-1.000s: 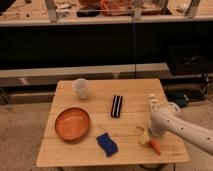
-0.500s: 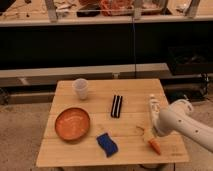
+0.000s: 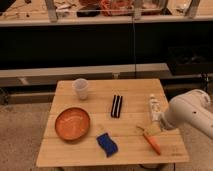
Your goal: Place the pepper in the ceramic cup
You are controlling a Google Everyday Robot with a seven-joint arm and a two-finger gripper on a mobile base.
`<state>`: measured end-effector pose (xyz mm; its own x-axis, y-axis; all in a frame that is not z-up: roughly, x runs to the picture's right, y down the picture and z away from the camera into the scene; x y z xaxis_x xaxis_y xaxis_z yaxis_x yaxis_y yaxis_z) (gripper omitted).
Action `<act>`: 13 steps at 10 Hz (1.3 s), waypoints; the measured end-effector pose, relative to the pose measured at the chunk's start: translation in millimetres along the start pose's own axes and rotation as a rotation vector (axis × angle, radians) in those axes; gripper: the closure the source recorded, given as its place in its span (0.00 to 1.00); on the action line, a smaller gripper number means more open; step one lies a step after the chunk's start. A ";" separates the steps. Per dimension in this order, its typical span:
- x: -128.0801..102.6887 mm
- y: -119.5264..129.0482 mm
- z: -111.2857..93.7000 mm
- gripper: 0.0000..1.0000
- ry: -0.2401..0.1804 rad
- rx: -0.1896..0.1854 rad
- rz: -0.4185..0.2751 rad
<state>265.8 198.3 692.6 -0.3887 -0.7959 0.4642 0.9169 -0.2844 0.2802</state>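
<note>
The wooden table [image 3: 90, 147] carries all items in view. The pepper [image 3: 152, 143] lies flat on the table surface at roughly 4 o'clock from the table centre, near the right front corner, with its tapered end pointing toward the front edge. The gripper [image 3: 148, 131] sits directly above and just behind the pepper's upper end, at the tip of the white arm [image 3: 187, 115] that enters from the 3 o'clock side. Whether it touches the pepper cannot be told from this view, nor can the spacing of its tips. The ceramic cup [image 3: 81, 88] stands upright at 10 o'clock, near the left rear corner, well apart from the pepper. The orange dish [image 3: 72, 124] rests at 8 o'clock, in front of the cup. The blue sponge [image 3: 107, 144] lies at 6 o'clock, between the dish and the pepper. A dark striped block [image 3: 117, 106] lies near the table centre. A small white upright object [image 3: 153, 106], possibly a bottle, stands at 2 o'clock, just beside the arm.
</note>
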 end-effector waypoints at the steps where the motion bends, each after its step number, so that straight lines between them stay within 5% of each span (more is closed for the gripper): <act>1: 2.0 2.0 5.4 0.20 0.001 0.006 -0.004; 5: 8.9 -5.0 52.7 0.20 -0.036 0.004 -0.028; 13: 17.4 -4.6 105.9 0.20 -0.102 -0.008 -0.020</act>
<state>245.2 242.4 788.4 -0.4138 -0.7314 0.5420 0.9094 -0.3043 0.2836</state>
